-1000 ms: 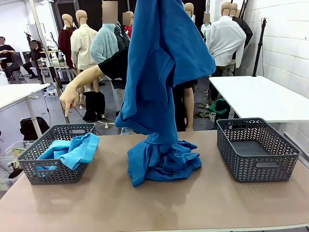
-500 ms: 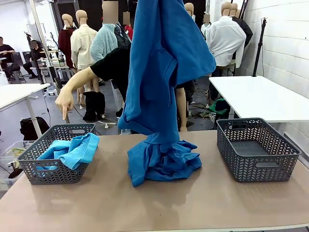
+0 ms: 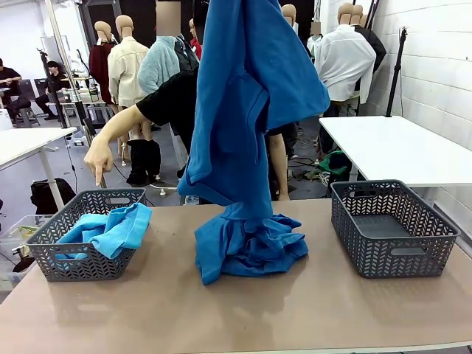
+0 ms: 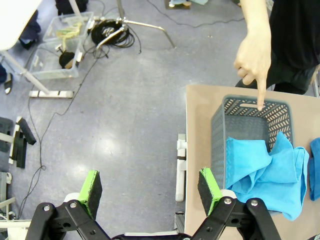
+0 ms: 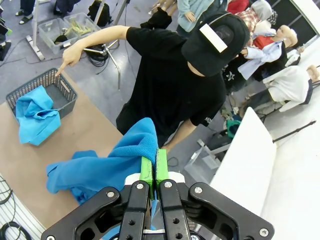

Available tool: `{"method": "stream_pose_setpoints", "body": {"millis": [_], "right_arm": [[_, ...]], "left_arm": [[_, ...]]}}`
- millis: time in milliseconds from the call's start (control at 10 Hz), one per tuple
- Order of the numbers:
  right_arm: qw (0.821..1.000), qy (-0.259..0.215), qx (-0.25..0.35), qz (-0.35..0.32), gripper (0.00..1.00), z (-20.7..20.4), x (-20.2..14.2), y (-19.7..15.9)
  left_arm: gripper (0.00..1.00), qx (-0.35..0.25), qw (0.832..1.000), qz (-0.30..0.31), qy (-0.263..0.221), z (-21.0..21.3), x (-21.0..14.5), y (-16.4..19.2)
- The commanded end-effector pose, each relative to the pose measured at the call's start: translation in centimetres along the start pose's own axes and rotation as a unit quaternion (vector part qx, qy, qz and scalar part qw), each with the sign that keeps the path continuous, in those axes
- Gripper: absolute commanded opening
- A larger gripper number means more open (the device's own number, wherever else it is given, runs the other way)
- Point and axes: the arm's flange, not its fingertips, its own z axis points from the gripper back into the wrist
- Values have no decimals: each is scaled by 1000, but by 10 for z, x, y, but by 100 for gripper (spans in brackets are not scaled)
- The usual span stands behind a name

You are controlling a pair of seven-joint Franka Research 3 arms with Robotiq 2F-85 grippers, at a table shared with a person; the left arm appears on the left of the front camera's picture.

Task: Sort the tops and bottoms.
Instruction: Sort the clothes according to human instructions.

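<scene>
A blue top hangs down from above the table's middle, a wide sleeve flaring to its right. Its lower end meets a crumpled heap of blue garments on the table. Seen from the right wrist, my right gripper is shut on a fold of this top, high above the table. The left grey basket holds a lighter blue garment. My left gripper hangs open and empty over the floor beside that basket. A person's hand points a finger down at the basket.
An empty grey basket stands at the table's right. The person in a black shirt stands at the far edge behind the hanging top. The floor left of the table holds plastic bins and cables.
The person's pointing hand has shifted slightly left and lower above the left basket. The hanging top and both grippers have stayed where they were.
</scene>
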Motion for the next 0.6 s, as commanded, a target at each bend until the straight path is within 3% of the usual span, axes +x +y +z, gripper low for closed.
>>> {"method": "stream_pose_setpoints", "body": {"millis": [0, 400, 500], "right_arm": [[1000, -3, -3, 7, 0, 3, -1, -2], [1000, 0, 0, 0, 0, 0, 0, 0], [1000, -17, -1, 2, 0, -7, 30, -2]], "left_arm": [[100, 5, 1000, -7, 3, 1, -2, 2], [100, 5, 1000, -7, 3, 1, -2, 2], [100, 5, 1000, -7, 3, 1, -2, 2]]}}
